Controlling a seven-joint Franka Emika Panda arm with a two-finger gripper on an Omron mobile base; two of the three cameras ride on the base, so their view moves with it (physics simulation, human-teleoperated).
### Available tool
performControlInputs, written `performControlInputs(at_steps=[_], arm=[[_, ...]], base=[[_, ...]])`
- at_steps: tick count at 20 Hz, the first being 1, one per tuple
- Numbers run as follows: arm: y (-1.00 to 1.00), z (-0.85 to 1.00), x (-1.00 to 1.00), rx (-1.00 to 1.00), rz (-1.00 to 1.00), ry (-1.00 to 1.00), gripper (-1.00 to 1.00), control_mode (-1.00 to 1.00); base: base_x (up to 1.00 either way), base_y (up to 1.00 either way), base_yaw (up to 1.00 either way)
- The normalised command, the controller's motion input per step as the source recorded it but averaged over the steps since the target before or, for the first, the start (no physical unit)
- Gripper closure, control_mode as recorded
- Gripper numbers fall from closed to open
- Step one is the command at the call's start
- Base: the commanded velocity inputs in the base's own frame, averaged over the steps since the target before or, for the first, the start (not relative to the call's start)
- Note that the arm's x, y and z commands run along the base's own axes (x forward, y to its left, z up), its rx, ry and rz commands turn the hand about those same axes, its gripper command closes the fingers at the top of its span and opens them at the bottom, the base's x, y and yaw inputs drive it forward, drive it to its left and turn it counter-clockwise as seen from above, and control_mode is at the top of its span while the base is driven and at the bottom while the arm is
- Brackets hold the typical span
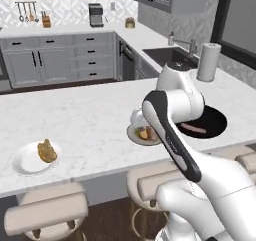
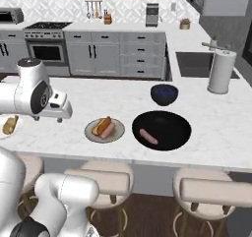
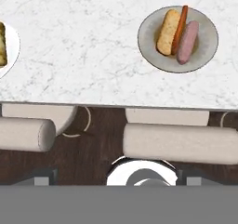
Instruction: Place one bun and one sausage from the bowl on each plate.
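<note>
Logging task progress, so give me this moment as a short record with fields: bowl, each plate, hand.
bowl: wide black round bowl on the marble counter, one pink sausage left inside
grey plate: grey-rimmed round plate holds a tan bun and a pink sausage
white plate: plain white round plate holds a bun, no sausage seen on it
hand: open, holding nothing
remaining: sausage for the white plate

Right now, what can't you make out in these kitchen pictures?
- Grey-rimmed plate: left base view, the arm covers half of it and its food.
- White plate: right base view, cut by the left edge and the arm; hand view, cut by the left edge.
- Blue bowl: right base view, inside too dark to tell.
- Shelf items: too small.
</note>
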Motion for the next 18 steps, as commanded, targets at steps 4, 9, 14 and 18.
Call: performControlInputs(at_steps=[4, 9, 14, 18], arm=[[0.00, 0.00, 0.00, 0.00, 0.00, 0.00, -1.00, 1.00], [0.00, 0.00, 0.00, 0.00, 0.00, 0.00, -1.00, 1.00], [-0.10, 0.00, 0.16, 0.00, 0.00, 0.00, -1.00, -1.00], [-0.15, -0.17, 1.00, 0.00, 0.01, 0.00, -1.00, -1.00]], base=[[0.42, -1.00, 0.00], [0.18, -1.00, 0.00], [0.29, -0.72, 0.00], [0.00, 0.00, 0.00]])
